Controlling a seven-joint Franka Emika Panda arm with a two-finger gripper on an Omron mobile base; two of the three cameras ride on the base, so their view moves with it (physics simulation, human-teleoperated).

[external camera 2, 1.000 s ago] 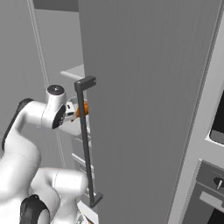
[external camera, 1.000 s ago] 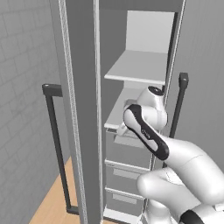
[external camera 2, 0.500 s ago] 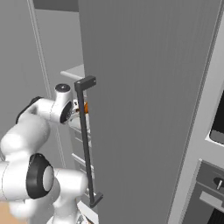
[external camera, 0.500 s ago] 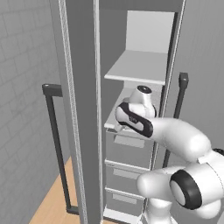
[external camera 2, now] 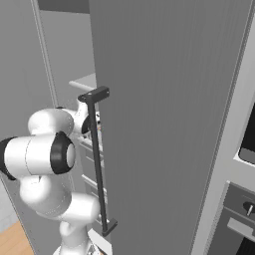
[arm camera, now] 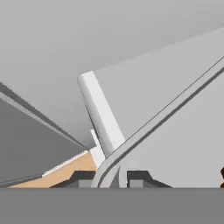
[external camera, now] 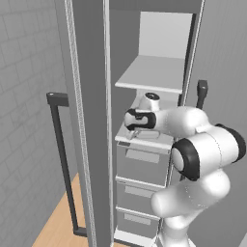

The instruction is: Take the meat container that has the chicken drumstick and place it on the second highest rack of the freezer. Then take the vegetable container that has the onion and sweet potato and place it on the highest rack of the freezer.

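- Rendered home kitchen.
- Tall freezer (external camera: 149, 82) at frame centre, door swung open, white racks above stacked drawers (external camera: 141, 164).
- Long dark door handle (external camera 2: 97, 159) at centre of right base view.
- Grey tiled wall (external camera: 26, 96) at left, wood floor (external camera: 55, 224) at lower left.
- Built-in oven front (external camera 2: 236, 219) at lower right.

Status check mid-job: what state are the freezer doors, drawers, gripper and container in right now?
Left door, open.
Right door, open.
Drawers, shut.
Gripper, shut on the container's rim.
Container, gripped by its rim.
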